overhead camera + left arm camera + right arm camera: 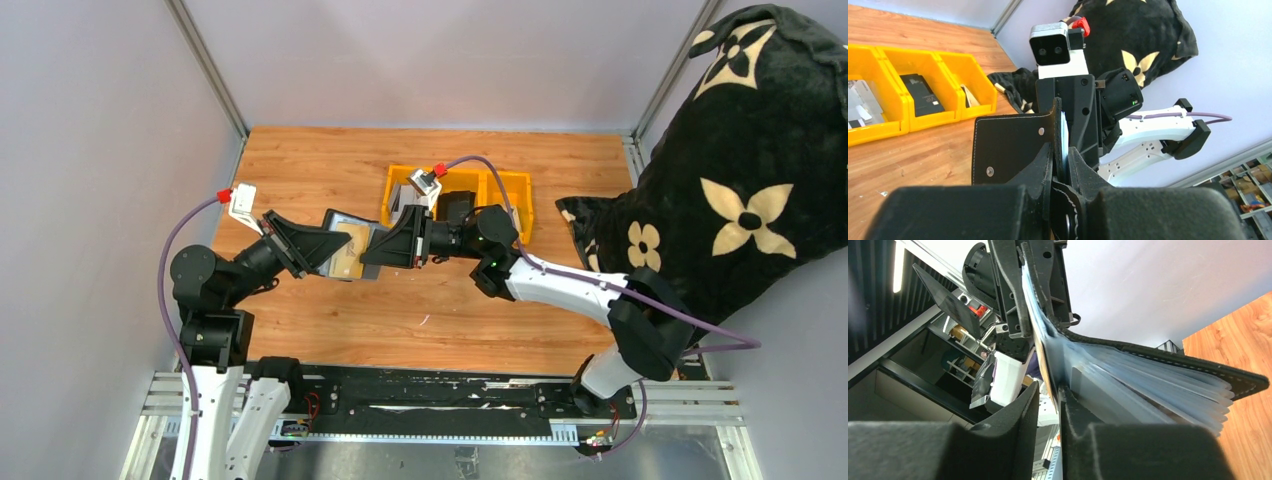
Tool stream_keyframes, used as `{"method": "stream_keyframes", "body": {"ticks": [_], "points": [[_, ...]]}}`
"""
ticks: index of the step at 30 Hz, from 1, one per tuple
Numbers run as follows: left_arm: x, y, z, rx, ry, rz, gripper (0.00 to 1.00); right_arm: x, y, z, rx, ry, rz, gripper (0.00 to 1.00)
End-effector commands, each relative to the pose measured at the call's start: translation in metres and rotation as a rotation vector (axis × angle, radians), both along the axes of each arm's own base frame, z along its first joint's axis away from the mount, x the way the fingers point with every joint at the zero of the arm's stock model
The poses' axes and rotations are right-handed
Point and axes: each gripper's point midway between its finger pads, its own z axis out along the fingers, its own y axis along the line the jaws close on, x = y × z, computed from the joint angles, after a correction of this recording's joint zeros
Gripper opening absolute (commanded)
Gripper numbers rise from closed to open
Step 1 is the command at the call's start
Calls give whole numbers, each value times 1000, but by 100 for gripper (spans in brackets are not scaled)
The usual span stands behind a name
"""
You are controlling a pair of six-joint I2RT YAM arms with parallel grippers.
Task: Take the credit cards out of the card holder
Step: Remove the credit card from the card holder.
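Note:
The black card holder (345, 250) hangs open in the air between my two grippers, above the wooden table. My left gripper (318, 248) is shut on its left side. In the left wrist view my left gripper (1060, 150) clamps the black leather flap (1008, 145) with a pale card edge (1064, 132) beside it. My right gripper (385, 248) is at the holder's right edge. In the right wrist view the holder's black cover (1168, 365) fans out over several pale, see-through plastic card sleeves (1148, 385). My right gripper (1049, 390) has its jaws a narrow gap apart, with a thin tan-edged sheet between them against the right finger.
A row of yellow bins (505, 190) stands behind the grippers, with a chunky black item (458, 207) in one; they also show in the left wrist view (878, 100). A big black flower-print cushion (740, 180) fills the right side. Walls close in the table.

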Motion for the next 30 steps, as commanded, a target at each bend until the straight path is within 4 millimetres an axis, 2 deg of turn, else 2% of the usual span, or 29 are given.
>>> {"method": "stream_keyframes", "body": {"ticks": [1,6,12,20,30], "points": [[-9,-3,7,4,-40,-30,13,-8,0,30,85,-37,36,18],[-15,-6,9,-9,-34,-76,25,-5,-2,25,74,-30,22,0],[-23,-12,12,-39,-19,-150,38,-2,-9,13,35,-31,-15,0],[-22,-12,11,-39,-16,-154,32,5,-25,6,18,-35,-106,0],[-19,-11,17,-55,-23,-137,24,6,-30,-4,10,-9,-136,0]]}}
